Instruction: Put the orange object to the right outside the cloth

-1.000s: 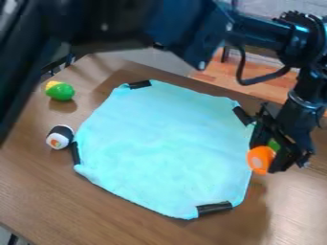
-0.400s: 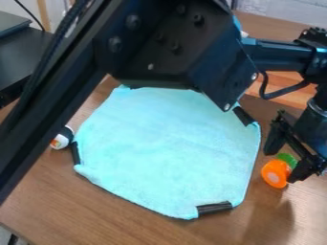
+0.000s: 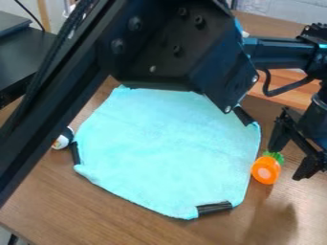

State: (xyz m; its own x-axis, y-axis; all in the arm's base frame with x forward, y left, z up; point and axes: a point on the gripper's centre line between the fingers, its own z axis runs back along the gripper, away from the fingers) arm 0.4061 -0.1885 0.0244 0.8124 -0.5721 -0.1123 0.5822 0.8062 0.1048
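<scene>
The gripper [image 3: 287, 164] hangs at the right side of the camera view, past the cloth's right edge, with its fingers spread open. Just left of and below the fingers is the orange object [image 3: 266, 170], a toy carrot piece with a green top, outside their grasp. It appears to lie on the wooden table, close beside the right edge of the light blue cloth [image 3: 166, 148]; whether the two touch, I cannot tell. The arm's dark links cover the cloth's upper edge.
A white and black sushi toy [image 3: 62, 139] sits at the cloth's left edge, partly behind the arm. Black tape [image 3: 214, 208] marks the cloth's lower right corner. Bare wooden table [image 3: 127, 220] runs along the front. A dark surface [image 3: 28, 57] stands at the upper left.
The gripper carried the orange object rightward off the cloth's edge, then opened and let it go. The object now sits slightly left of where it was held. The arm's links now hide the green and yellow toy.
</scene>
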